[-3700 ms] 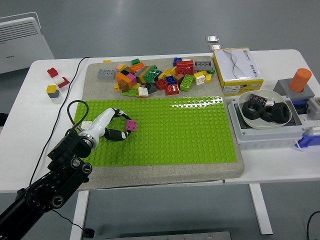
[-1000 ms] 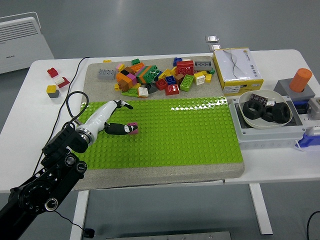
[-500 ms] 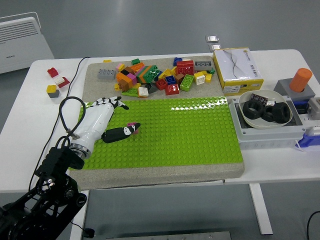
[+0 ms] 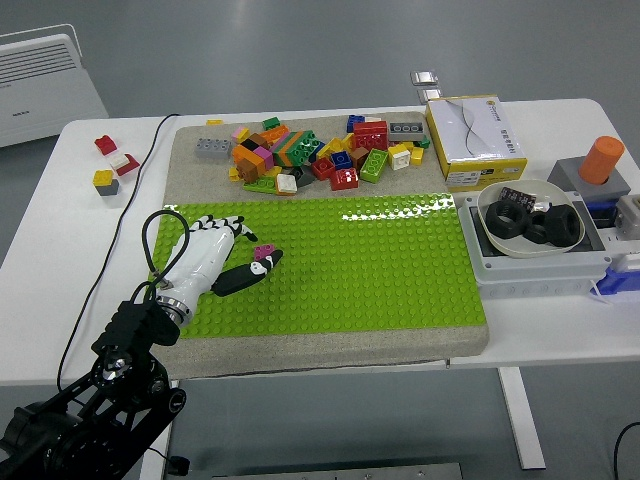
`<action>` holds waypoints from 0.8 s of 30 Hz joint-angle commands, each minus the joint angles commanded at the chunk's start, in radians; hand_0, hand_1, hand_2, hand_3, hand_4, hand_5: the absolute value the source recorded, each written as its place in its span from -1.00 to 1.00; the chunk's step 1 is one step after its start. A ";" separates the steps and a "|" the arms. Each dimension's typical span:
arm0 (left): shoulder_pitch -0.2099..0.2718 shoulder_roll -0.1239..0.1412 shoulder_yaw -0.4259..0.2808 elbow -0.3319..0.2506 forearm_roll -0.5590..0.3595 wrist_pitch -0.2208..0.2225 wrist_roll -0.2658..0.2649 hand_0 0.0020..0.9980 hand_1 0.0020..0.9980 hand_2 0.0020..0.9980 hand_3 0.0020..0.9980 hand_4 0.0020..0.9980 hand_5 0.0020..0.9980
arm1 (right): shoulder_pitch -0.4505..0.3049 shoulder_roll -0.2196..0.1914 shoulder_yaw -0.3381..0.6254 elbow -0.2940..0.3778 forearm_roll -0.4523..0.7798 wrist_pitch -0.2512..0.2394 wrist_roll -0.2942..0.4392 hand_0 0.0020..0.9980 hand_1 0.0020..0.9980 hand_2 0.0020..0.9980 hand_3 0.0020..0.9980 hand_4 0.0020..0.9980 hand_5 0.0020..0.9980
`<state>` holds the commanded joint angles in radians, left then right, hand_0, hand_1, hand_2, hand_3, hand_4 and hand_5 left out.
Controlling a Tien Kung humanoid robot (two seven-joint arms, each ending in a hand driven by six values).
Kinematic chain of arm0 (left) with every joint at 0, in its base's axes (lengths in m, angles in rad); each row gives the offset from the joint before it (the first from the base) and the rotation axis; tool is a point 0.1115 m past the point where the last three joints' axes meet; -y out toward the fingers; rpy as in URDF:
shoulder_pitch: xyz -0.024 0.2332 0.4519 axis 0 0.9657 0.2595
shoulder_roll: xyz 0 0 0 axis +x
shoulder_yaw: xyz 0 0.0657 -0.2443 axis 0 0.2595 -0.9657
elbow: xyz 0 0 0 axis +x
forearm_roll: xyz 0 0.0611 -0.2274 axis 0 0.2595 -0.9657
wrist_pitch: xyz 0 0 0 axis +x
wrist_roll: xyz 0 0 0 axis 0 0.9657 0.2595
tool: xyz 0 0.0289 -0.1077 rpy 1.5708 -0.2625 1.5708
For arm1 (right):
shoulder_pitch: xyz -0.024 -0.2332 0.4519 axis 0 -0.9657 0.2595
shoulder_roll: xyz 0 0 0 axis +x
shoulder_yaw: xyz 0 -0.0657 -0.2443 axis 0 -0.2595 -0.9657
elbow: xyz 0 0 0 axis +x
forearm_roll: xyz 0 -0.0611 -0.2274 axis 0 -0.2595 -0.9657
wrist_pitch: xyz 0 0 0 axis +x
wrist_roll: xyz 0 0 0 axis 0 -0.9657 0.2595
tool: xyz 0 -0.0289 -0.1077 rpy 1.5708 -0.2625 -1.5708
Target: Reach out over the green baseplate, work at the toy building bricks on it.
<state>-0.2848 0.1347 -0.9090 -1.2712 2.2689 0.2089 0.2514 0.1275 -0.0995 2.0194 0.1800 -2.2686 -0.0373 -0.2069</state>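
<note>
On the green baseplate [image 4: 380, 270], my left hand [image 4: 215, 262] is beside one pink brick [image 4: 265, 250]; one white bowl [image 4: 497, 240] holds black rings [image 4: 545, 222].

The left hand [image 4: 212, 262] covers part of the baseplate [image 4: 380, 265], and its thumb hides part of the pink brick [image 4: 265, 250], so whether that brick is pressed onto the studs cannot be told. The arm runs off the bottom-left corner. In the pile [image 4: 310, 152], bricks overlap. At the right edge, a grey fixture [image 4: 622, 215] is cut off.
</note>
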 joint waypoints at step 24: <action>-0.032 -0.018 0.037 0.060 0.000 -0.011 0.005 1.00 0.86 0.86 0.34 0.59 1.00 | 0.005 -0.002 -0.024 0.000 0.017 -0.002 -0.003 0.33 0.33 0.46 0.51 0.52 0.94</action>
<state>-0.3168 0.1171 -0.8719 -1.2109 2.2689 0.1981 0.2562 0.1326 -0.1011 1.9959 0.1800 -2.2515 -0.0393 -0.2096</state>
